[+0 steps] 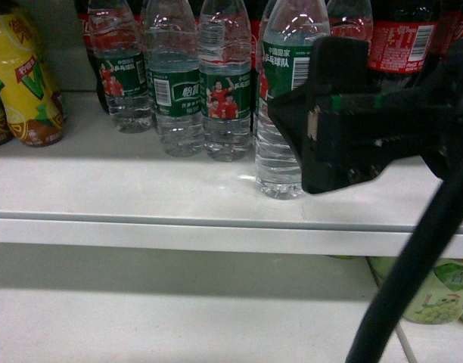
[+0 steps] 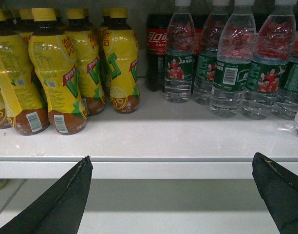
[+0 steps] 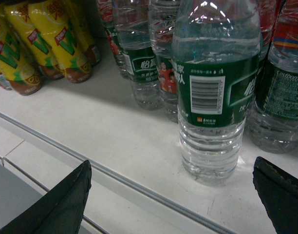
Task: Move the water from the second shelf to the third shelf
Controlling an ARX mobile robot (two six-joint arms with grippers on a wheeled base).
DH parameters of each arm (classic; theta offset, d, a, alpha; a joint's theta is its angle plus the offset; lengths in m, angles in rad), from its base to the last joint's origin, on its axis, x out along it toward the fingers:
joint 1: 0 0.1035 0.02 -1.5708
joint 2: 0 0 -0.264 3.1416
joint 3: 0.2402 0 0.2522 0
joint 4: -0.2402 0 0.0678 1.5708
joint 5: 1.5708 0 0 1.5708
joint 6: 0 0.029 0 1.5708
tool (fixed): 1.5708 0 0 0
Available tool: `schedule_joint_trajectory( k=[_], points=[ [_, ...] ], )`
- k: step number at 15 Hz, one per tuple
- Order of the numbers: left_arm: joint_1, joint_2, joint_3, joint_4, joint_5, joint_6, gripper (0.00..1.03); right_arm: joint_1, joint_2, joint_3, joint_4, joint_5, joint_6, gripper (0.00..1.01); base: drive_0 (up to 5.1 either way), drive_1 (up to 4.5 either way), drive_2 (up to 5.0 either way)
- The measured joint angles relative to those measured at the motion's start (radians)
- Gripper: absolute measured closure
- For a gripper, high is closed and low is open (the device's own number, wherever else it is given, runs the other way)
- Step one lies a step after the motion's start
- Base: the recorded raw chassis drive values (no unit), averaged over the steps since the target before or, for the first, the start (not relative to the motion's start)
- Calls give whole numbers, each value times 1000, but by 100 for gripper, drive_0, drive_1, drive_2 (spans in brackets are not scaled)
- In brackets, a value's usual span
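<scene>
Several bottles of water with green labels stand on the white shelf (image 1: 141,189). The nearest water bottle (image 1: 281,113) stands alone in front of the others, close to the shelf's front edge. My right gripper (image 1: 322,121) hovers just in front of it at label height. In the right wrist view this water bottle (image 3: 214,92) stands upright ahead of my open right gripper (image 3: 171,168), beyond the fingertips and not touched. My left gripper (image 2: 172,161) is open and empty, level with the shelf's front edge (image 2: 168,168); more water bottles (image 2: 229,68) stand beyond it to the right.
Yellow tea bottles (image 2: 56,73) fill the shelf's left side. Dark cola bottles (image 1: 402,38) stand behind the water. The lower shelf (image 1: 141,318) holds pale green drink bottles (image 1: 443,291) at the right. A black cable (image 1: 413,272) hangs across the lower right.
</scene>
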Motion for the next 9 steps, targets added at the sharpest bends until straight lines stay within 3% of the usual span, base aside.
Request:
schedule_joint_trajectory(
  k=[3,4,6,9],
  points=[
    [0,0,0,0,0,0,5,6,44,43,0,31,2,3,0,0,0],
    [0,0,0,0,0,0,5,13,102,88,-2,69,3,3,0,0,0],
    [0,0,0,0,0,0,5,19,239,229,-9,164,43,3,0,0,0],
    [0,0,0,0,0,0,5,18,357,341,19,205,59,3,0,0,0]
  ],
)
